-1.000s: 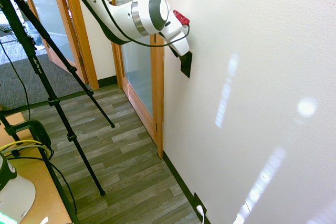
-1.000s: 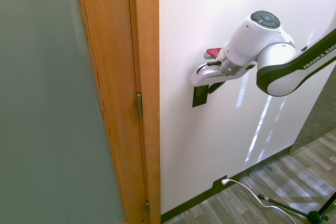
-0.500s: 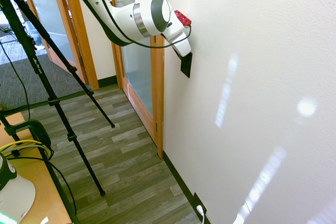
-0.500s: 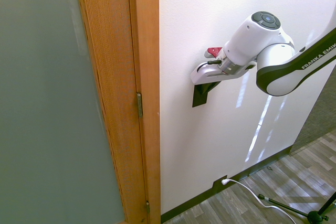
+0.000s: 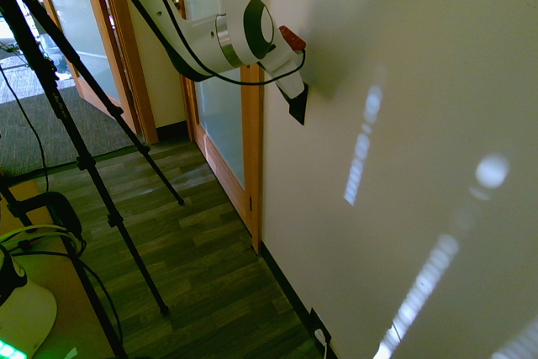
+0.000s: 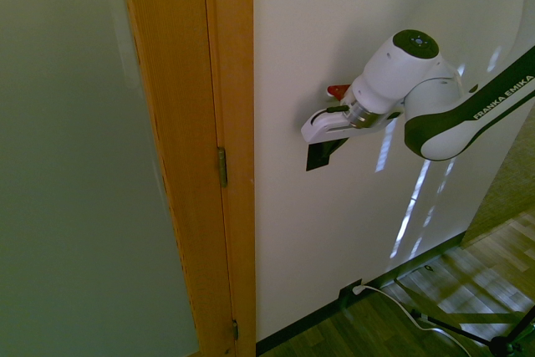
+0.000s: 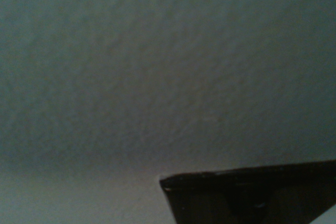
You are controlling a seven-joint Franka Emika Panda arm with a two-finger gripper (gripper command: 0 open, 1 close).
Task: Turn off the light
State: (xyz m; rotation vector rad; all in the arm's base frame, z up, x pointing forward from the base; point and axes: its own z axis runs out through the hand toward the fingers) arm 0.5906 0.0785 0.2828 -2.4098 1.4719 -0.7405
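One white arm reaches to the wall, and its gripper [image 5: 296,94] is pressed against the light switch [image 5: 298,107], a small black upright plate. I describe the first exterior view from left to right. On the far left stands a wooden table corner [image 5: 59,325], and behind it a grey carpet [image 5: 42,124] and a wood-pattern floor [image 5: 193,250]. Next comes a door with a frosted glass panel [image 5: 220,111] in an orange wooden frame [image 5: 252,149]. Just right of this frame begins the white wall [image 5: 420,81], and the switch is mounted on it, near the frame and high above the floor. The white end of the arm covers the upper part of the plate, so only its lower corner is seen. The room looks dim, and some pale patches of sunlight [image 5: 363,145] lie on the wall. Low on the wall, at the dark baseboard, there is a black outlet plate [image 5: 318,325] with a white plug [image 5: 321,336].

In the second exterior view the frosted glass [image 6: 75,165] is on the left, then the wooden frame [image 6: 209,123], then the switch [image 6: 318,155] under the gripper [image 6: 322,133]. The outlet [image 6: 349,293] is below, well apart from the switch.

I cannot tell if the fingers are spread or pressed together; the gripper body hides them. The wrist view shows blurred wall [image 7: 157,66] and a dark edge of the switch plate [image 7: 247,192].
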